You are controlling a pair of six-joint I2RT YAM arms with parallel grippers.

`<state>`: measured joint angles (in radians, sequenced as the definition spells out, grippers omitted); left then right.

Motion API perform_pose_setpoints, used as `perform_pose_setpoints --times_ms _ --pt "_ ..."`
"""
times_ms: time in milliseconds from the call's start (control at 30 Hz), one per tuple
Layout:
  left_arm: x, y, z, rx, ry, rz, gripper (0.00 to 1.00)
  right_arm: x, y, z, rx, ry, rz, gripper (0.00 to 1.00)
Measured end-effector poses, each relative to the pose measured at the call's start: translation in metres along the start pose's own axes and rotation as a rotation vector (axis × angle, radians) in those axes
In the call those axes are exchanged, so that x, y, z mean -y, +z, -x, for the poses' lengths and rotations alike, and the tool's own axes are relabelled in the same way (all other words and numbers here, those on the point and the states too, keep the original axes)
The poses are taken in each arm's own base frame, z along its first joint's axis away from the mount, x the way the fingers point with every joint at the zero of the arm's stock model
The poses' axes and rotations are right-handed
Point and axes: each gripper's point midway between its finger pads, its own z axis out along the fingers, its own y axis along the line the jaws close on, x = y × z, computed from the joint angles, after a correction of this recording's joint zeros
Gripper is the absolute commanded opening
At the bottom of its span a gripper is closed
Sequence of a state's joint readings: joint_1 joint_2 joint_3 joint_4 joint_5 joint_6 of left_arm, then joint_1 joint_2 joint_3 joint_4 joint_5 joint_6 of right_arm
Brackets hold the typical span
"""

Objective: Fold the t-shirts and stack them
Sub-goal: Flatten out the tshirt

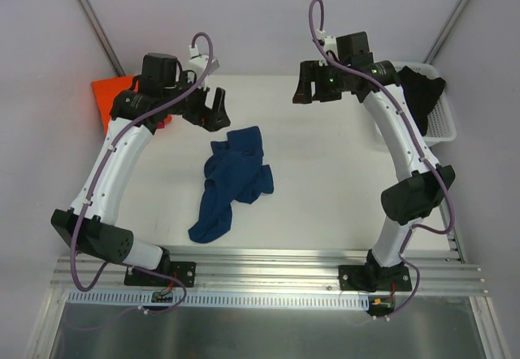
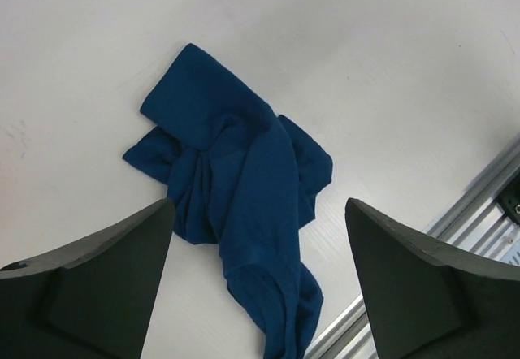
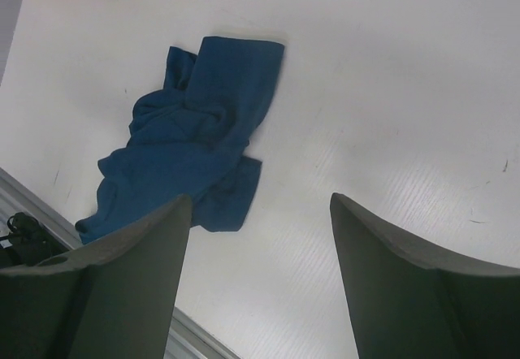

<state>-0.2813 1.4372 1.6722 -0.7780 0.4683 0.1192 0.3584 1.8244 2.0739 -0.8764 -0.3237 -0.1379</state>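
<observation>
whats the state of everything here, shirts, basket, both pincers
navy t-shirt: crumpled, not folded
orange t-shirt: lying at the far left, partly hidden; cannot tell if folded
left pincer: open, empty, above the navy t-shirt
right pincer: open, empty
basket: upright at the far right, holding a dark cloth
dark cloth: bunched, draped over the basket's rim

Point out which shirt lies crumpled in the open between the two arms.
The navy blue shirt, bunched up mid-table. The orange shirt sits at the far left edge, and a dark cloth hangs in the white basket on the right.
</observation>
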Motion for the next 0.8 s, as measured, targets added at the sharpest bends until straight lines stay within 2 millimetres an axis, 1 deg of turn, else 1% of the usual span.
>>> perform_pose_setpoints --times_ms 33,67,133,200,300,333,400,467,567,667,800 --pt "-0.001 -0.002 0.0 0.003 -0.003 0.011 0.73 -0.001 0.001 -0.002 -0.007 0.002 0.006 0.73" --pt "-0.003 -0.005 -0.002 0.007 -0.016 0.022 0.68 0.0 0.003 -0.006 -0.017 0.005 0.011 0.73" --pt "-0.006 -0.013 -0.013 0.002 -0.046 0.05 0.59 0.001 0.007 -0.014 -0.041 0.013 0.014 0.74" --pt "-0.003 -0.024 -0.038 -0.032 -0.098 0.063 0.58 0.002 0.009 -0.021 -0.065 0.021 0.017 0.74" --pt "0.008 -0.038 -0.079 -0.107 -0.171 0.061 0.59 -0.002 0.009 -0.022 -0.069 0.023 0.034 0.74" --pt "0.012 -0.04 -0.09 -0.129 -0.194 0.057 0.6 -0.005 0.01 -0.021 -0.07 0.02 0.047 0.74" --pt "0.017 -0.042 -0.105 -0.169 -0.237 0.054 0.63 -0.012 0.015 -0.02 -0.076 0.014 0.079 0.75" --pt "0.016 -0.042 -0.112 -0.189 -0.278 0.062 0.63 -0.023 0.028 -0.022 -0.096 0.004 0.114 0.75" --pt "0.007 -0.044 -0.111 -0.179 -0.334 0.092 0.63 -0.044 0.06 -0.045 -0.184 0.002 0.179 0.75" --pt "-0.008 -0.051 -0.108 -0.152 -0.371 0.142 0.63 -0.068 0.101 -0.085 -0.323 0.022 0.243 0.74" --pt "-0.027 -0.064 -0.094 -0.095 -0.389 0.208 0.64 -0.09 0.138 -0.139 -0.485 0.045 0.285 0.73"
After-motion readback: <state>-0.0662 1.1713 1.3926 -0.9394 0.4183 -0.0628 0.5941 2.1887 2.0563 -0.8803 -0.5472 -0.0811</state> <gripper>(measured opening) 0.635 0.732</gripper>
